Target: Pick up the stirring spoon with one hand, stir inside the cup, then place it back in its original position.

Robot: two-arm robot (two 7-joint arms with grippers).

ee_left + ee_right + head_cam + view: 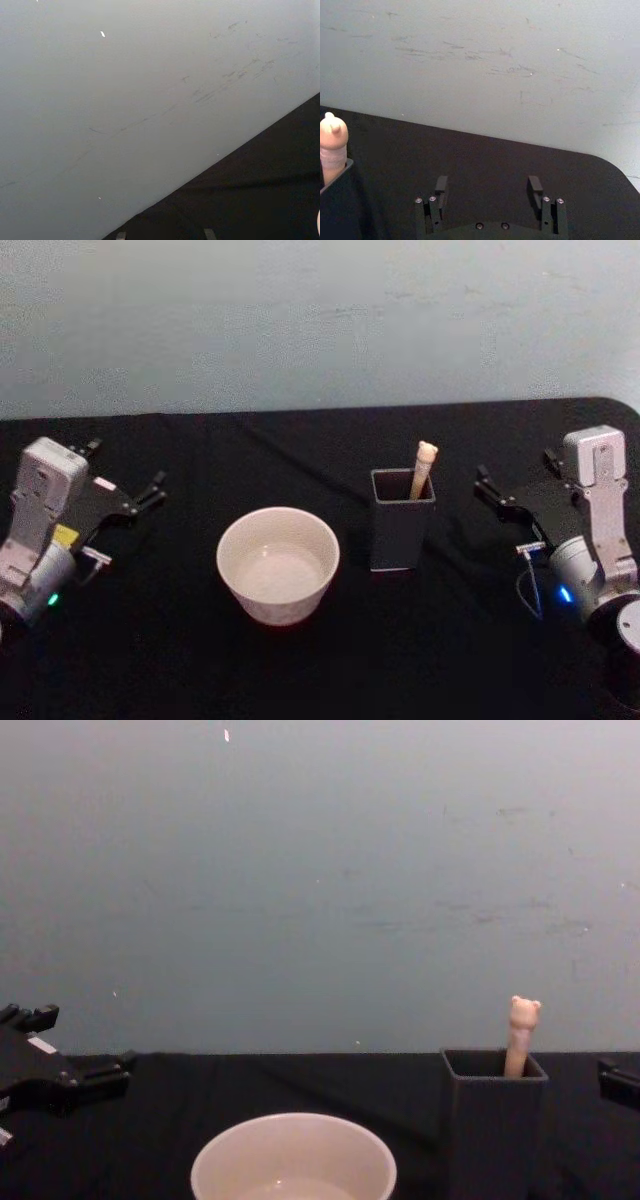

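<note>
One stirring spoon (423, 468) stands tilted in one dark grey square holder (401, 523), only its beige bear-topped handle showing above the rim. One cream-white cup (278, 563) sits just beside the holder on its left, near the middle of the black-covered table (300, 450) and closer to the front edge than the back.

Two grippers are parked well clear of both. The right gripper (512, 496) rests by the table's right edge with its fingers (535, 187) spread apart and nothing between them. The left gripper (152, 490) lies by the left edge, its jaws parted and empty too.

The spoon is slim and leans against the holder's wall, so a grasp that closes off-centre would likely slip off the handle or tip the holder towards the cup. Lifting at an angle could drag the holder along, and a careless return could leave the spoon outside the holder
</note>
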